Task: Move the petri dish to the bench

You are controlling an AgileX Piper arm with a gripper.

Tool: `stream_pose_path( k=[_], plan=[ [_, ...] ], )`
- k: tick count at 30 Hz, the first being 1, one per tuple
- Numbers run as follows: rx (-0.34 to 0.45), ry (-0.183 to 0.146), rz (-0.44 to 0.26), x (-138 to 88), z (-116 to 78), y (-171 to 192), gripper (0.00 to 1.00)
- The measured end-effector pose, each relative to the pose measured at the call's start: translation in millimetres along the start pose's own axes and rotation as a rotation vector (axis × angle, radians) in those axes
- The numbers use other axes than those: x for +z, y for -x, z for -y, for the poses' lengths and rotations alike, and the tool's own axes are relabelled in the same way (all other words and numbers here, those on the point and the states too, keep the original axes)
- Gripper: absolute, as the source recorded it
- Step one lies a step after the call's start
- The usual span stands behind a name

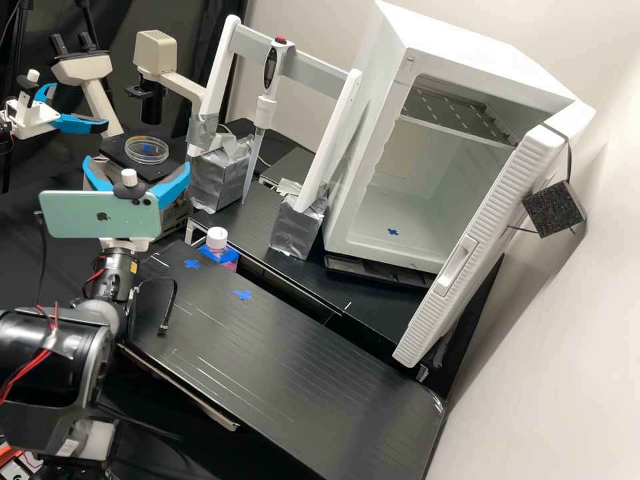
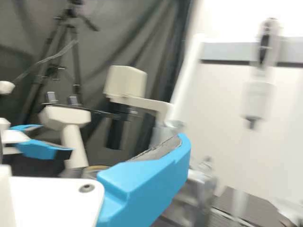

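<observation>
Blue fingers (image 1: 174, 187) stand spread well apart on the white gripper (image 1: 137, 165), with nothing pinched between them, and from where I'm watching the job looks like it is at its very start. Over on the microscope (image 1: 157, 51), the clear petri dish (image 1: 144, 153) lies flat on the black stage (image 1: 114, 148), just beyond those fingertips and apart from them. I'd say the step in hand is the approach, and it wants patience: line the opening up with the middle of the dish, settle to the height of its low wall, then ease forward level so that one finger passes along each side. Coming in tilted could nudge the dish across the stage or ride up on its rim. Once both pads touch, a light, even squeeze should do; thin clear plastic probably slips or flexes if pressed hard. I'd lift it only a little and draw it back before going higher, since the black lens column (image 1: 152, 100) hangs above. After that, keep it flat on the way to the bench (image 1: 280, 360), passing well clear of the white-capped bottle (image 1: 217, 239), and lower it gently before letting go.
</observation>
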Motion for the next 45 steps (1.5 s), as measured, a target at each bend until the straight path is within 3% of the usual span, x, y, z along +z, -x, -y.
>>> stream_pose_path(
  k=[9,13,17,24,34,39,45],
  plan=[
    [-0.084,-0.016,-0.11,-32.0,3.5,-42.3,1.0],
    [-0.128,-0.012,-0.113,-37.1,8.6,-69.7,1.0],
    [-0.177,-0.014,-0.076,-34.5,17.9,-96.0,1.0],
    [-0.221,0.023,0.02,-21.7,32.7,-146.0,1.0],
    [-0.279,0.02,0.129,15.3,60.8,-200.8,1.0],
    [-0.297,-0.052,0.198,41.1,69.7,-217.7,1.0],
    [-0.336,-0.167,0.274,70.2,79.5,-230.4,1.0]
  ],
)
